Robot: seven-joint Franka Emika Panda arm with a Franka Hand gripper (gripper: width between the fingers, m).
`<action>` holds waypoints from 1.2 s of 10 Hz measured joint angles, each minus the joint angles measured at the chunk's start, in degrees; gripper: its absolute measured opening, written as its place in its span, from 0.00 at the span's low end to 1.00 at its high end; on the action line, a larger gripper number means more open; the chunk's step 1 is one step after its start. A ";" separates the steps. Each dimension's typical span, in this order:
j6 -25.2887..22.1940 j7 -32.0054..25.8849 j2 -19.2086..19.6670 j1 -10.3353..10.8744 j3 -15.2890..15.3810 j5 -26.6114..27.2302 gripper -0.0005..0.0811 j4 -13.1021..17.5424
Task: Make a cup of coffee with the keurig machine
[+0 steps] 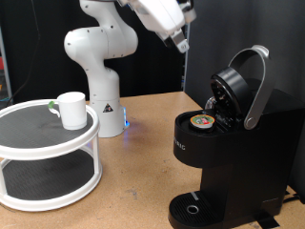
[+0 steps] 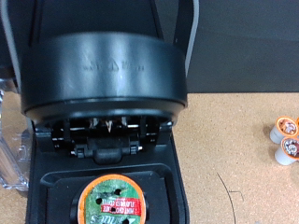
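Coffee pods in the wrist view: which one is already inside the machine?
The orange-lidded pod seated in the open keurig machine; the other pods lie on the table beside it.

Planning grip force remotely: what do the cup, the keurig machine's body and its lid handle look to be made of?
The cup: glossy white, probably glazed ceramic, given its thick wall and soft sheen; plastic is possible. The keurig machine: black moulded plastic, satin to glossy, with smooth rounded edges and dull highlights. Its lid handle: grey-silver, likely painted or metallised plastic rather than solid metal; the finish looks matte. The pincer hangs above the machine, holding nothing.

arm (image 1: 98, 43): glossy white, rounded joints | base: triangular warning sticker
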 joint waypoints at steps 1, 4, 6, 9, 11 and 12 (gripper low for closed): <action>-2.30 0.01 0.05 -0.19 -0.50 -0.03 1.00 1.57; -3.21 -0.45 0.60 -0.29 -0.68 0.09 1.00 2.02; 0.45 1.62 0.74 0.08 1.04 0.38 1.00 1.01; 4.14 4.94 1.41 1.80 4.84 1.81 1.00 1.24; 6.16 7.06 2.01 2.81 7.02 2.34 1.00 1.83; 6.95 8.40 2.36 3.05 8.19 2.27 1.00 2.13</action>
